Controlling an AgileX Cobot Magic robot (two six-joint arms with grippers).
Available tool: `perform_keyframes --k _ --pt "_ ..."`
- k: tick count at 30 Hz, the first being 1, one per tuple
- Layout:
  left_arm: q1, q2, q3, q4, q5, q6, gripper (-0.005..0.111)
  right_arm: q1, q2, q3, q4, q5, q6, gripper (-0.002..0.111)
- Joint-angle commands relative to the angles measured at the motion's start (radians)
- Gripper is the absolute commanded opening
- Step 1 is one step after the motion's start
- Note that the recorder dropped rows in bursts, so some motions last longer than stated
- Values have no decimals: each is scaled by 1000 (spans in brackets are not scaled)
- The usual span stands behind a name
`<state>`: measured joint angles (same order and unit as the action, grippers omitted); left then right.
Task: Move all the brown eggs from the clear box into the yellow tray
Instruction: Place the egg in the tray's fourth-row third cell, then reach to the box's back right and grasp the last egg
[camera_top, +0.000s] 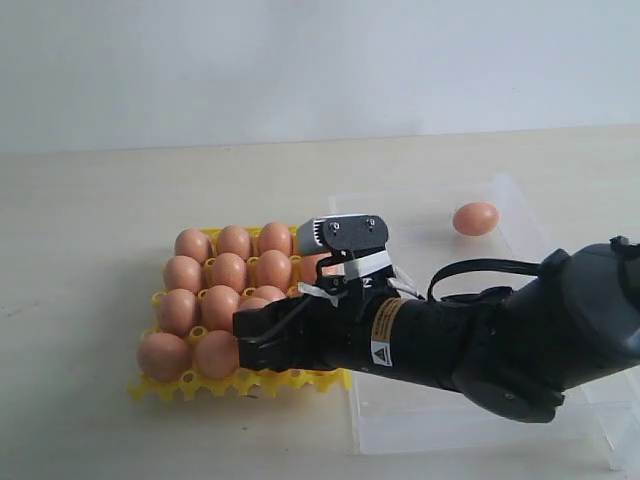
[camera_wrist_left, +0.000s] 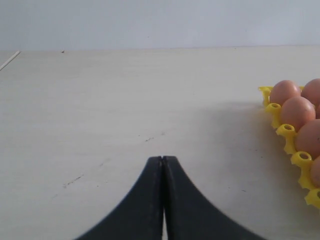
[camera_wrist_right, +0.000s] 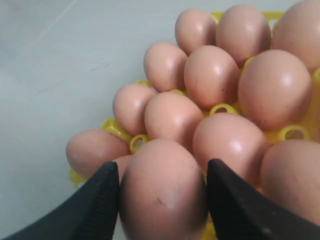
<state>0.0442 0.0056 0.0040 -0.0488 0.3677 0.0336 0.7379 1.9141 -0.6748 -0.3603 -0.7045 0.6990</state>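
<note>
Over the yellow tray (camera_top: 160, 388), right gripper (camera_wrist_right: 161, 169) tight around one brown egg (camera_wrist_right: 162, 205); left gripper (camera_wrist_left: 163, 160) closed.

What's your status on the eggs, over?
Status: right gripper clamped on held egg over yellow tray. Idle left gripper shut, empty, beside tray. One loose egg left in clear box. No obstruction seen.

In the exterior view the right arm (camera_top: 450, 345) covers the near right part of the yellow tray (camera_top: 160, 388), so the brown eggs (camera_top: 228, 270) and cups there cannot be counted. It also hides much of the clear box (camera_top: 420, 225). The right wrist view's lower edge cuts off the brown egg (camera_wrist_right: 162, 195) between the fingers of the right gripper (camera_wrist_right: 162, 167), so its seating cannot be told. The left wrist view shows only one edge of the tray.
</note>
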Motion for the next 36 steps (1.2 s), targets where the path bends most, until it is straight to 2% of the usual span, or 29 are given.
perform_keyframes --k 1,3,4,5,6,7,8,9,12,14,15,16,17,20,23,26,29,33,36 --pt "-5 -6 -4 -6 -14 -5 0 1 27 5 -2 -76 -27 1" --pt "-5 -6 -4 -6 -14 -5 0 1 27 5 10 -80 -88 10" --pt "-5 -6 -4 -6 -14 -5 0 1 27 5 11 -80 -97 20" --pt "-5 -6 -4 -6 -14 -5 0 1 27 5 11 -78 -97 25" --pt "-5 -6 -4 -6 -14 -5 0 1 27 5 16 -76 -97 40" --pt "-5 -6 -4 -6 -14 -5 0 1 27 5 25 -71 -97 45" --pt "-5 -6 -4 -6 -14 -5 0 1 27 5 47 -56 -97 56" --pt "-5 -6 -4 -6 -14 -5 0 1 27 5 47 -47 -97 60" --pt "-5 -6 -4 -6 -14 -5 0 1 -16 5 40 -10 -97 58" --pt "-5 -6 -4 -6 -14 -5 0 -1 -120 5 44 135 -106 47" --pt "-5 -6 -4 -6 -14 -5 0 -9 -217 -7 49 279 -166 35" --pt "-5 -6 -4 -6 -14 -5 0 -15 -264 -23 58 384 -211 30" --pt "-5 -6 -4 -6 -14 -5 0 -36 -332 -74 111 590 -300 21" --pt "-5 -6 -4 -6 -14 -5 0 -99 -376 -167 123 866 -352 10" --pt "-5 -6 -4 -6 -14 -5 0 -189 -364 -238 121 996 -312 2" --pt "-5 -6 -4 -6 -14 -5 0 -279 -329 -305 116 1070 -287 0" --pt "-5 -6 -4 -6 -14 -5 0 -344 -284 -378 86 1169 -351 0" --pt "-5 -6 -4 -6 -14 -5 0 -381 -211 -471 21 1297 -789 1" --pt "-5 -6 -4 -6 -14 -5 0 -381 -159 -507 21 1301 -1066 12"
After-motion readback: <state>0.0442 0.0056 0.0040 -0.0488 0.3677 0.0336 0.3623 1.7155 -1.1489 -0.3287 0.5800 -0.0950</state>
